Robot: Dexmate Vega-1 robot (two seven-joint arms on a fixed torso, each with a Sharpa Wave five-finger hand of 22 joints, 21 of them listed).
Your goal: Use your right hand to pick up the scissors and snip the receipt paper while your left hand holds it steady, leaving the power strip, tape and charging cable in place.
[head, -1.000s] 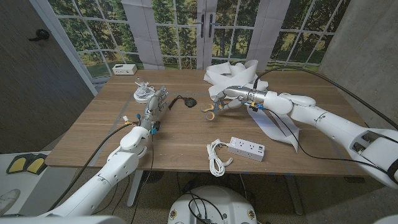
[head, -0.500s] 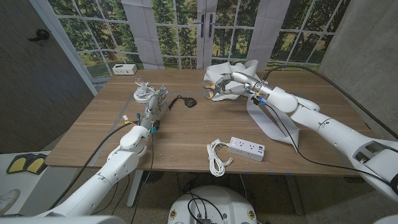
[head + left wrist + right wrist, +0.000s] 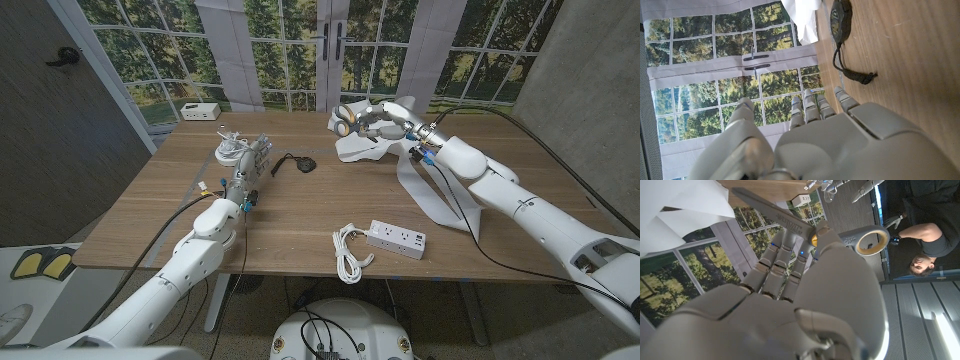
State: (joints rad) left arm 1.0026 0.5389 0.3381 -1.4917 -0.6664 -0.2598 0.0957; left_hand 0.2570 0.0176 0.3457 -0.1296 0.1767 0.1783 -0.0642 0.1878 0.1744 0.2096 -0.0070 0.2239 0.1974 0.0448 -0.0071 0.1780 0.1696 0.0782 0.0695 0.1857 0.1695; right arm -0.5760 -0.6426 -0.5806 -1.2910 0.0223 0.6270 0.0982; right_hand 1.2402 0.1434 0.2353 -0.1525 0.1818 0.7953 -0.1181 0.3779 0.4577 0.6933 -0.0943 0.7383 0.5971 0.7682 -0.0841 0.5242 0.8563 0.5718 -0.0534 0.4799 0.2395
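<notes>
Holding the scissors (image 3: 345, 118) aloft, the right robot hand (image 3: 378, 124) is raised over the receipt paper (image 3: 372, 146).
Tearing is risked: the spread left robot hand (image 3: 244, 168) is kept well apart from the paper.

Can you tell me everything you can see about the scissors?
The scissors have grey metal blades and pale handle loops with yellow-orange inner rims. The right hand grips them around the pivot and holds them up off the table, at its far side, close to the white receipt paper. In the right wrist view, a blade with small printed lettering sticks out past the fingers toward the paper. Whether the blades are open is hard to tell.
</notes>
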